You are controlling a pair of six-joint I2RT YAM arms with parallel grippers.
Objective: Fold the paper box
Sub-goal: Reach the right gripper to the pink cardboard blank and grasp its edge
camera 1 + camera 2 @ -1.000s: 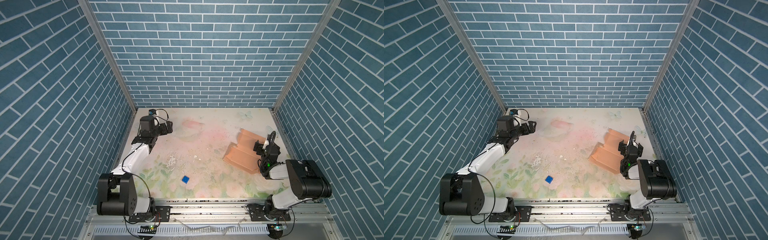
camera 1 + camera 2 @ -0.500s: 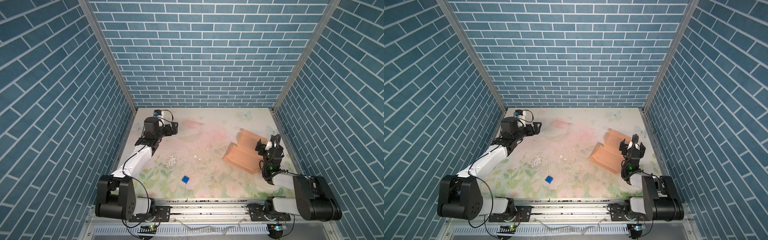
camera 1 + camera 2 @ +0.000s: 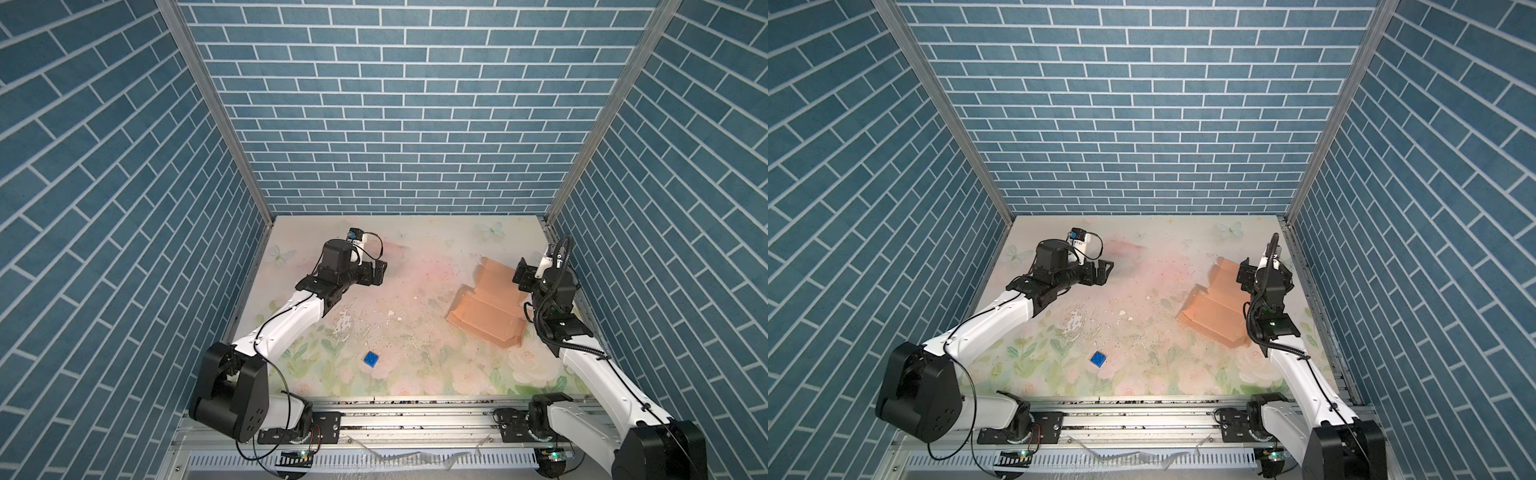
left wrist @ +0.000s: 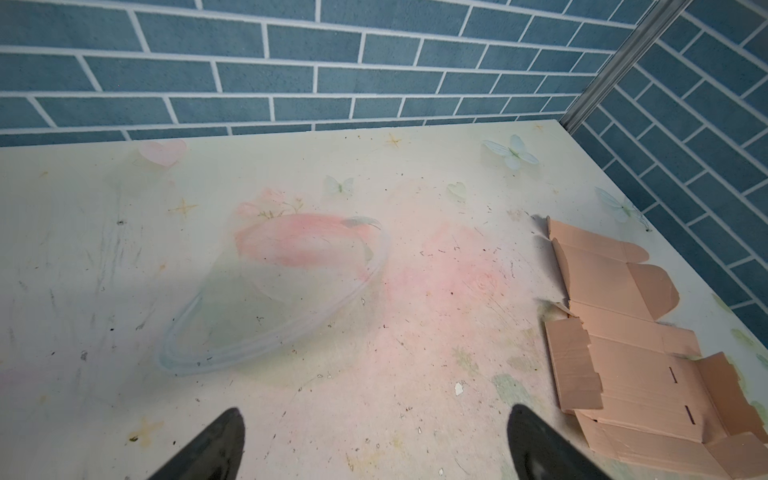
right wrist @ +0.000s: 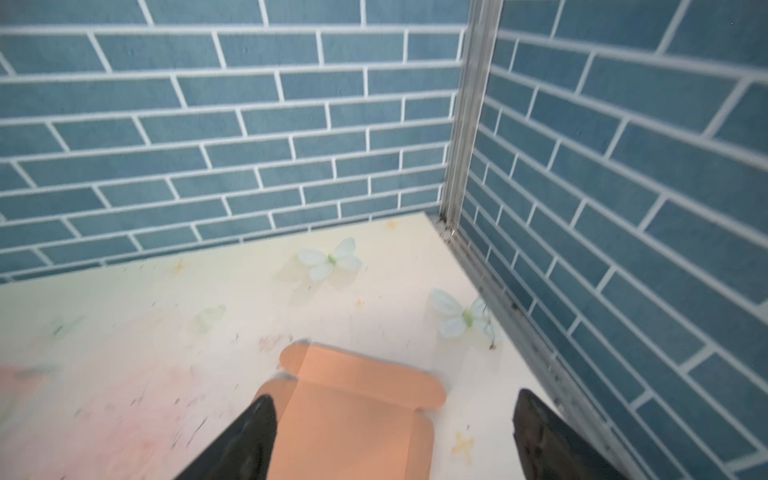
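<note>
Table (image 3: 415,257): floral. Paper box (image 3: 486,307): flat, unfolded, on table's far right. Left gripper (image 3: 379,272): over table, just left of centre, jaws spread, empty. Right gripper (image 3: 522,276): over table's right side, jaws spread, empty. Blue cube (image 3: 370,359): table's front centre.

You're in a robot test cell, a lab rig. Blue brick-print panels (image 3: 374,104) close three sides, joined by bare metal corner posts (image 3: 219,112). A floral printed mat (image 3: 436,257) is the work surface. Left arm (image 3: 286,324) and right arm (image 3: 602,374) bolt to an aluminium rail (image 3: 415,411) along the frame's bottom.
</note>
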